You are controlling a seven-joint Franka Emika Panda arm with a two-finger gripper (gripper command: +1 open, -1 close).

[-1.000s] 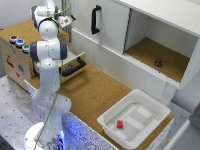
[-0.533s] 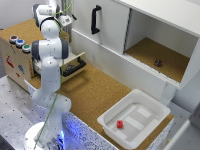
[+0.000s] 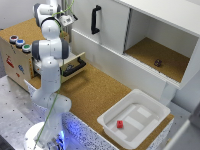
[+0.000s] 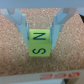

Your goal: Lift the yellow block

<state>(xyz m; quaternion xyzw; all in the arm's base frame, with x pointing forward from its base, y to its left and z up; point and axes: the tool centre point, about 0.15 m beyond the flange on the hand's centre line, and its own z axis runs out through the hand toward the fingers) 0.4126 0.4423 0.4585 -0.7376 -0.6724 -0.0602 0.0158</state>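
The yellow block (image 4: 40,43), marked with dark letters N and S, is seen against a cork surface in the wrist view. My gripper (image 4: 40,34) straddles its upper part; the pale fingers (image 4: 21,24) press against both of its sides with no gap showing. Whether the block is off the cork cannot be told. In the exterior view the gripper (image 3: 67,20) is at the back, toward that view's left, near the white cabinet's corner, and the block is too small to make out there.
A white bin (image 3: 150,107) with a small red block (image 3: 120,124) stands at the front right of the exterior view. The white cabinet has a black handle (image 3: 95,20) and an open compartment holding a small dark object (image 3: 158,63). A wooden box with coloured buttons (image 3: 17,42) and an open drawer (image 3: 73,67) stand beside the arm.
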